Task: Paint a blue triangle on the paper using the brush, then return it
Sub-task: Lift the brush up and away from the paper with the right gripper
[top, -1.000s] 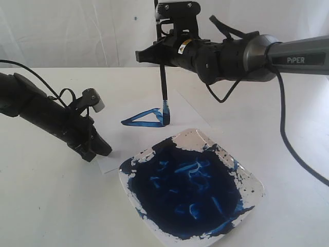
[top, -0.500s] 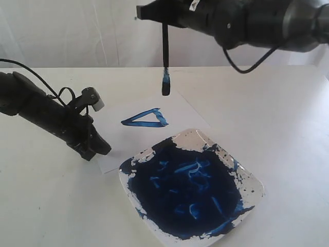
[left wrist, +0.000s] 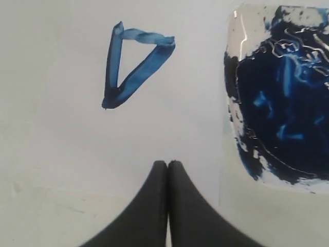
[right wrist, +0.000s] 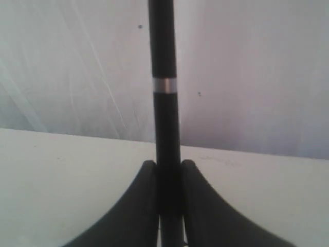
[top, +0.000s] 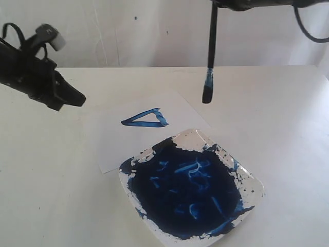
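The blue triangle (top: pixel 162 118) looks done. The right claw (right wrist: pixel 168 175), pinching the brush (top: pixel 208 77) upright, should carry it clear of the paper (top: pixel 118 144) without dripping. The left claw (left wrist: pixel 168 172) is pressed together.

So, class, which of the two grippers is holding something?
The right gripper, its jaws clamped on the black brush; the left gripper is shut on nothing.

A plain white counter (top: pixel 46 206) fills the lower part of the exterior view, its surface matte and evenly lit. Behind its far edge hangs a white backdrop (top: pixel 113 36) crossed by faint diagonal creases; its material cannot be told. A small dark speck (top: pixel 135 18) marks it. The light is bright and diffuse, leaving only soft, pale shadows on the counter.
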You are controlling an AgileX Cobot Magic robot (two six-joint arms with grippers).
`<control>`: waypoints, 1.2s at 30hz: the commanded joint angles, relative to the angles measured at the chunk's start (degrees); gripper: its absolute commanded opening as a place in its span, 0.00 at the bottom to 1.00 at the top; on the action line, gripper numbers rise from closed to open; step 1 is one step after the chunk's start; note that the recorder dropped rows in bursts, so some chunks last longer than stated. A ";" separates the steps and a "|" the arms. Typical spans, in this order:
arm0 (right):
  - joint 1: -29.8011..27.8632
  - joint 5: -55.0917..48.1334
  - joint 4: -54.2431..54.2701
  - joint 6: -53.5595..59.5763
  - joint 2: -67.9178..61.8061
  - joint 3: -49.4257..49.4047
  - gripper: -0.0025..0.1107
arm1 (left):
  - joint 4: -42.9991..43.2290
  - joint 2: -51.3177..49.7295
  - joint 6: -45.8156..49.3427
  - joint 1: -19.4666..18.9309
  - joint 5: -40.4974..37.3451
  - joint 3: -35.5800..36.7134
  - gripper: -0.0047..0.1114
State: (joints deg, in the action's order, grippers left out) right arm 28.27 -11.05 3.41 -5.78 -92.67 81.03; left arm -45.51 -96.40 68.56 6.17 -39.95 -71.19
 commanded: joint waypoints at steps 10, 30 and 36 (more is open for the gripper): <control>-3.35 6.42 -0.25 -2.40 15.53 -19.99 0.02 | -3.52 19.10 -4.53 -6.07 -1.49 11.50 0.04; -3.22 21.77 -5.71 -16.64 21.16 -28.96 0.02 | -11.07 37.06 -4.39 -6.07 4.52 21.90 0.04; -3.36 39.84 -37.53 -56.08 18.03 -28.67 0.02 | -11.07 37.06 -4.39 -6.07 4.27 21.90 0.04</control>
State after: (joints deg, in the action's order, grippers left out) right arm 25.21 21.44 -22.93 -48.90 -72.94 52.08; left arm -55.25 -59.85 64.56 0.23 -34.53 -49.70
